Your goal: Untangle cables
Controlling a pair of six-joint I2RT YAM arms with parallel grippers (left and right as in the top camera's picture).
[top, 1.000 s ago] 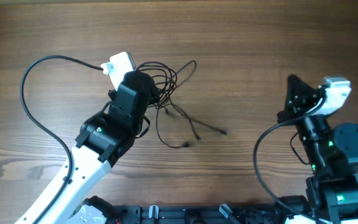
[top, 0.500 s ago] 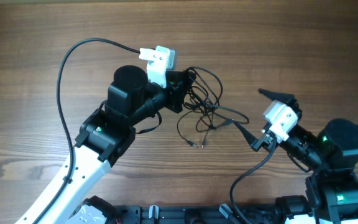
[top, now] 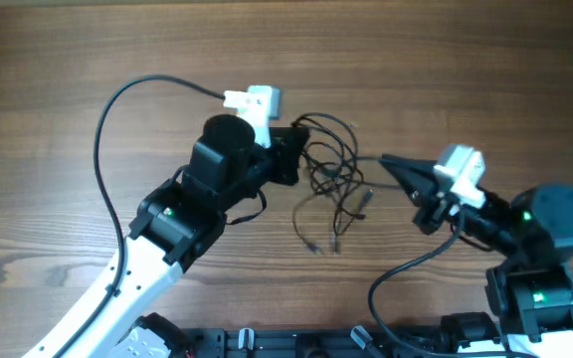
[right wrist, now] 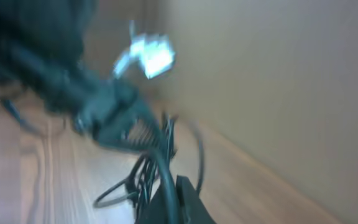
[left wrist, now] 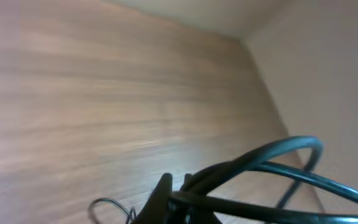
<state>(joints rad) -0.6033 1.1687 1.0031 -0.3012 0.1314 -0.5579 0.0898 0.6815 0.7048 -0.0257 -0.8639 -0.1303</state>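
A tangle of thin black cables (top: pixel 331 171) is seen near the middle of the brown wooden table (top: pixel 485 60), between the two arms. The left gripper (top: pixel 291 157) is set against the tangle's left edge, and its black fingers are clamped on the bundled loops there. In the left wrist view several dark strands (left wrist: pixel 260 165) are shown close to the lens, drawn together at a black fingertip (left wrist: pixel 162 190) and held above the wood grain. From the bundle, two loose ends are hung down toward the robot, their small tips (top: pixel 312 245) hanging above the table, and a short dark plug (top: pixel 363 200) is seen just right of the loops.

The right gripper (top: pixel 398 171) is pointed leftward at the tangle, its long black tip placed just beside a strand that is stretched out from the loops. Its fingers are together, though the overhead view shows them only edge-on, and the right wrist view is heavily blurred. In that blurred view a dark finger (right wrist: pixel 188 199) is made out at the bottom edge, with the cable loops (right wrist: pixel 143 171) just beyond it.
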